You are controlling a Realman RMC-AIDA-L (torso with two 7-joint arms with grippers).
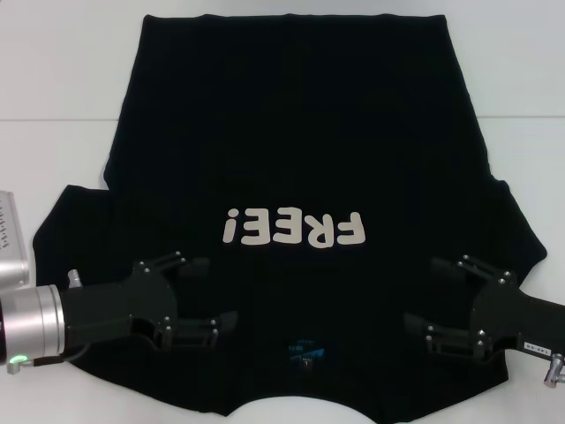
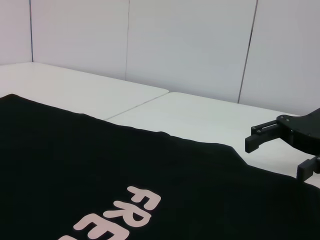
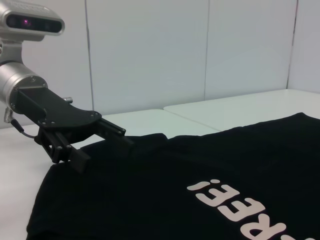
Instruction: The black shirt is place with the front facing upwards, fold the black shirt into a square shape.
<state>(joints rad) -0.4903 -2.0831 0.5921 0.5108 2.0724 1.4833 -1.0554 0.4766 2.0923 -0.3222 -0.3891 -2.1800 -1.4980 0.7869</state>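
The black shirt [image 1: 291,159] lies spread flat and front-up on a white table [image 1: 53,71], covering most of the surface in the head view. Its cream lettering [image 1: 294,228] reads "FREE!" and appears upside down in that view, so the collar end is the end nearest the robot and the hem is the far end. A small blue neck label [image 1: 306,352] sits just on the robot's side of the lettering, at the neckline. Both short sleeves fan outward to either side of the lettering, and the cloth looks smooth, with no fold made in it yet.

The left gripper [image 1: 212,296] hovers over the shirt's shoulder area to the left of the lettering and a little nearer the robot than it. Its two black fingers are spread apart and hold nothing. In the right wrist view this same gripper [image 3: 102,142] shows above the sleeve edge, fingers parted, not pinching the fabric.

The right gripper [image 1: 422,296] sits over the opposite shoulder, to the right of the lettering, about level with the left one. Its fingers are likewise spread wide and empty. The left wrist view shows it [image 2: 272,155] above the cloth's edge beyond the lettering, apart from the fabric.

A seam [image 1: 53,119] between two table panels runs across the table, passing under the shirt on the far side of the lettering. Pale wall panels [image 2: 190,45] stand behind the table in both wrist views.
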